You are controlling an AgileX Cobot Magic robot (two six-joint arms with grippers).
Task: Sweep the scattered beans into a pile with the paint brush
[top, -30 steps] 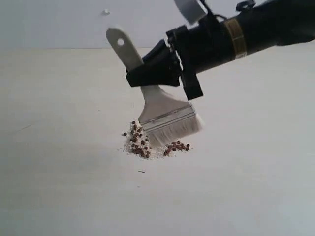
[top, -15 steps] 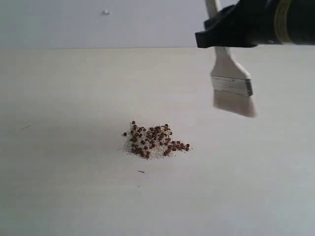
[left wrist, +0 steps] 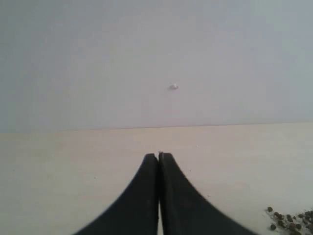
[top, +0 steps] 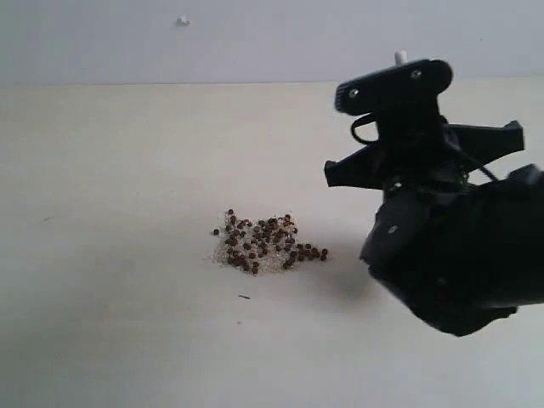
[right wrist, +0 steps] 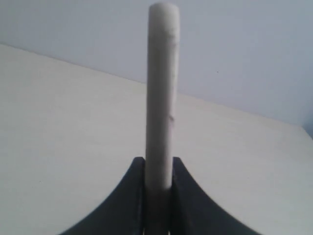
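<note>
The beans lie gathered in one pile (top: 265, 242) mixed with white grains, mid-table in the exterior view; its edge shows in the left wrist view as beans (left wrist: 291, 226). My right gripper (top: 395, 85) is well to the right of the pile, shut on the paint brush. Only the cream handle tip (top: 399, 57) pokes out above it; ferrule and bristles are hidden behind the arm. In the right wrist view the handle (right wrist: 163, 88) stands edge-on between the jaws of the right gripper (right wrist: 159, 164). My left gripper (left wrist: 158, 156) is shut and empty, out of the exterior view.
The pale table (top: 110, 170) meets a grey back wall carrying a small white mark (top: 182, 20). A tiny dark speck (top: 244, 297) lies just in front of the pile. The bulky black right arm (top: 459, 263) fills the right side.
The right arm lifted the brush off the pile, carried it up and right, then swung round low on the right, hiding the bristles. The pile stays put, now uncovered.
</note>
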